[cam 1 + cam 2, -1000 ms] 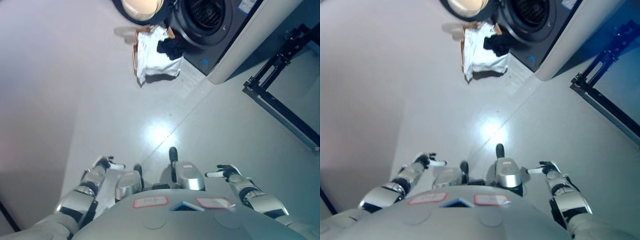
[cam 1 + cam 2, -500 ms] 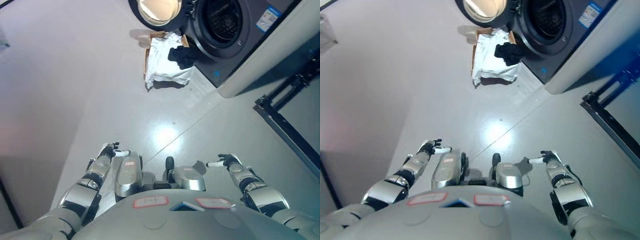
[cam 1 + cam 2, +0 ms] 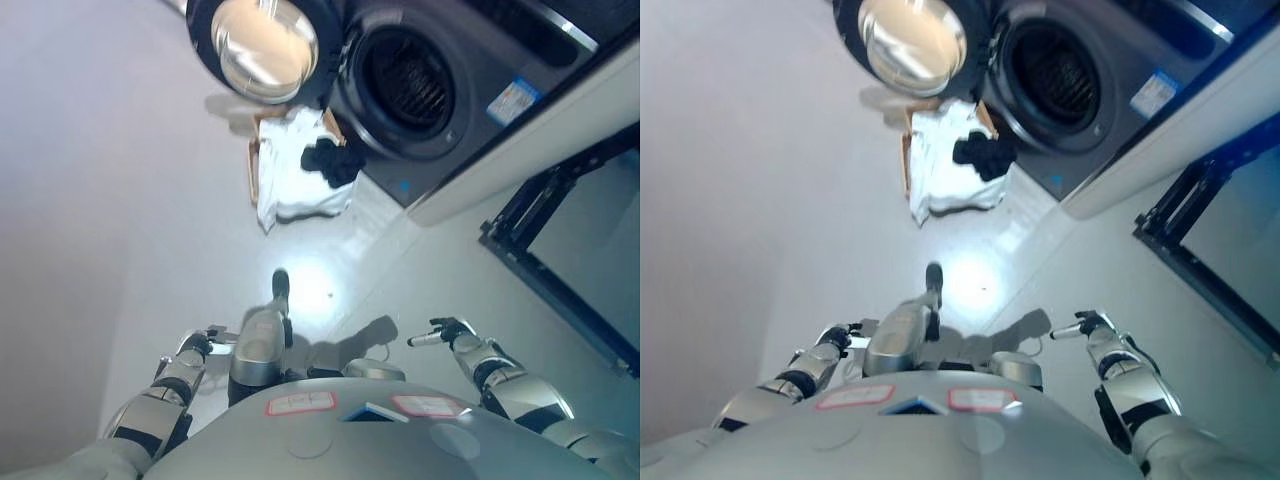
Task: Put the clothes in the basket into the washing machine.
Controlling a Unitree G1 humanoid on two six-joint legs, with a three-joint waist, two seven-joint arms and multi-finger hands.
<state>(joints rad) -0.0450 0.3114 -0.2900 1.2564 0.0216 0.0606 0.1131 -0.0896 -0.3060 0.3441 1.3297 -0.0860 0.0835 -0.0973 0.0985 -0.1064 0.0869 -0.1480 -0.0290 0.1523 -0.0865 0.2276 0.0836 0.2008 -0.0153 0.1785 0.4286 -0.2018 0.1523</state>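
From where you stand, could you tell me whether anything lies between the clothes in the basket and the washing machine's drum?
Nothing visible does. The basket holding the white cloth and the black garment sits on the floor right below the washing machine opening, and the round door is swung open to the left, leaving the drum clear.

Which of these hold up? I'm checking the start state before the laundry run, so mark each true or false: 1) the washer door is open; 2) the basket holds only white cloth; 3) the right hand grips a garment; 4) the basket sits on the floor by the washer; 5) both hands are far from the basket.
1) True: the washing machine has its door swung open.
2) False: the basket holds white cloth and a black garment.
3) False: the right hand holds nothing.
4) True.
5) True: the left hand and the right hand are low in view, apart from it.
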